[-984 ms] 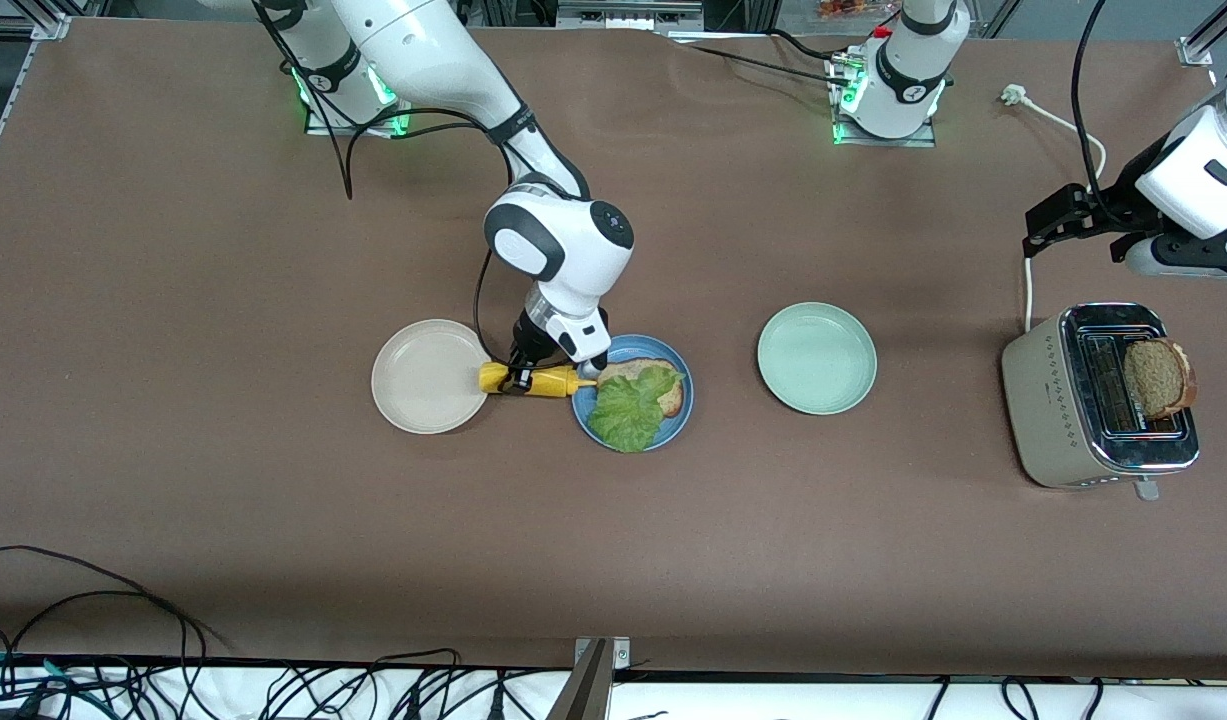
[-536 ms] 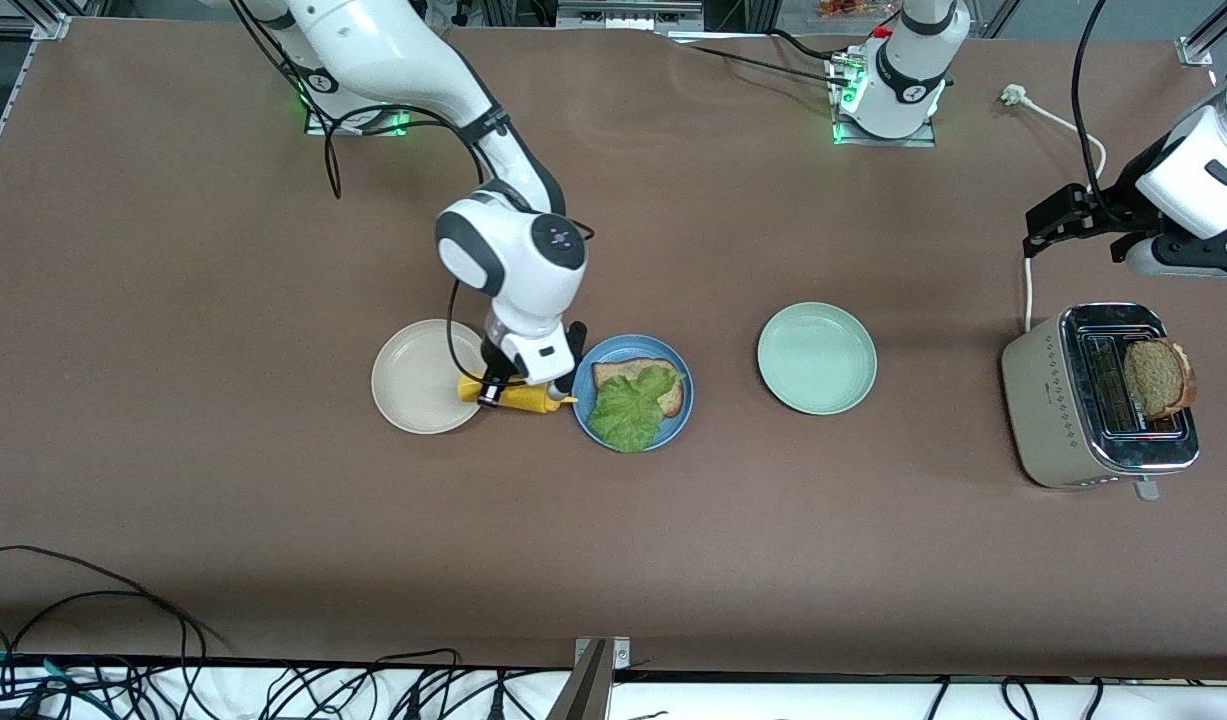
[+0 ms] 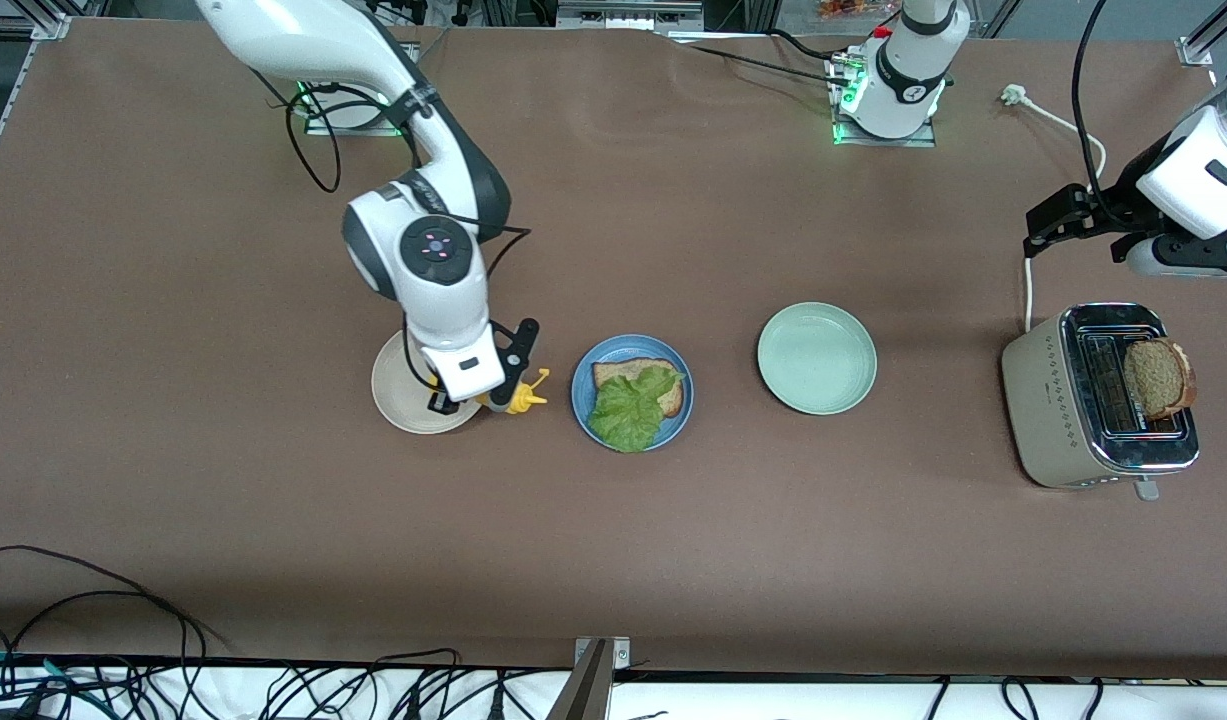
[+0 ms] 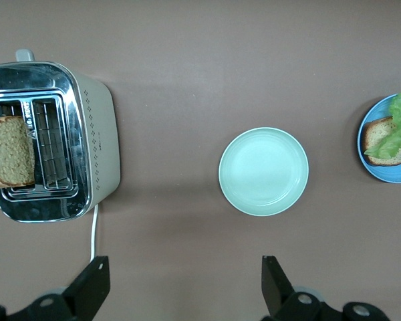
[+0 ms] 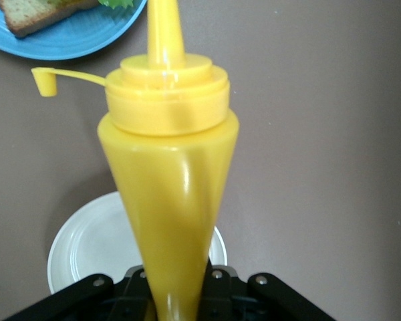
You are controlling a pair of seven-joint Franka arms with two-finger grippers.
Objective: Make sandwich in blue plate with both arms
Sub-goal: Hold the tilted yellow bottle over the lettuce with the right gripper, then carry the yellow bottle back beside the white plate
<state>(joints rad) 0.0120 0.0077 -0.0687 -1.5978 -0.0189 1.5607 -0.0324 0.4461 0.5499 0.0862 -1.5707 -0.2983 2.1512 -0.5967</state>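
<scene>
Brown matting covers the table (image 3: 673, 540) on which everything stands; the blue plate (image 3: 585, 380) near its centre serves as reference throughout.

Largest are the arms. The right arm (image 3: 413, 240) reaches from its base to a spot just beside the blue plate, toward its own end of the table. The left arm (image 3: 1188, 185) waits high at its own end, well apart from the plate.

The toaster (image 3: 1063, 410), beige with a chrome top, stands well apart from the blue plate at the left arm's end; one slice of brown bread (image 3: 1156, 377) rises from a slot.

The pale green plate (image 3: 816, 358) lies between the blue plate and the toaster. The beige plate (image 3: 398, 400) lies near the blue plate, toward the right arm's end.

The blue plate carries a slice of wholegrain bread (image 3: 625, 372) with a crinkly lettuce leaf (image 3: 628, 410) on top, uncovered.

The right gripper (image 3: 478, 395) hangs over the beige plate's rim nearest the blue plate, clamped on a yellow squeeze bottle (image 5: 168, 194) with its nozzle (image 5: 164, 30) toward the blue plate and its small tethered cap (image 5: 45, 81) off to one side.

The left gripper (image 4: 184, 291) hangs above bare matting between the toaster and the pale green plate, fingers (image 4: 273, 284) spread wide and holding nothing.
</scene>
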